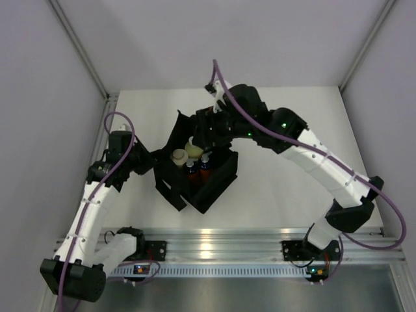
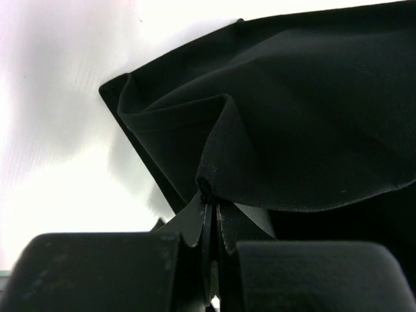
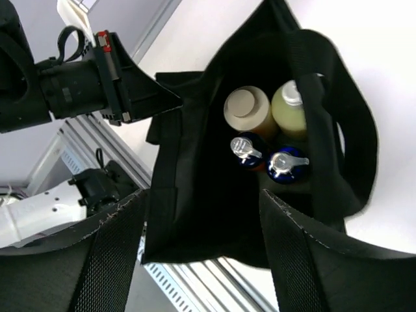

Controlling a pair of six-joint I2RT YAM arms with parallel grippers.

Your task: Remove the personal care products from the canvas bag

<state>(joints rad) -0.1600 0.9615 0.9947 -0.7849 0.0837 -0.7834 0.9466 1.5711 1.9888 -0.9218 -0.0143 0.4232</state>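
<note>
Black canvas, floppy: the canvas bag (image 1: 218, 179) sits mid-worktop (image 1: 292, 195), mouth up. My left end effector (image 2: 211, 195) is clamped shut on a pinched fold of the bag's wall, on my left side of the bag. My right end effector (image 3: 203, 195) hangs over the mouth with its jaws apart and nothing between them. Task count: none out — all four products stand inside, at the bottom, in one tight cluster. The beige bottle (image 3: 246, 107) is beside the pale yellow-green bottle (image 3: 291, 107). The first orange bottle (image 3: 246, 151) and the second orange bottle (image 3: 285, 162) sit just nearer me, showing white caps and dark-blue shoulders. So four lifts remain, by my reckoning. Obstacles: the bottles touch or nearly touch, leaving little room for a finger between them. The walls rise well above the caps, and a handle strap (image 3: 361, 140) loops along the right rim — it could snag on the way down or up. Elsewhere there is an aluminium rail (image 1: 214, 247) at the near edge and a purple cable (image 1: 227, 91) arching off my right arm.
</note>
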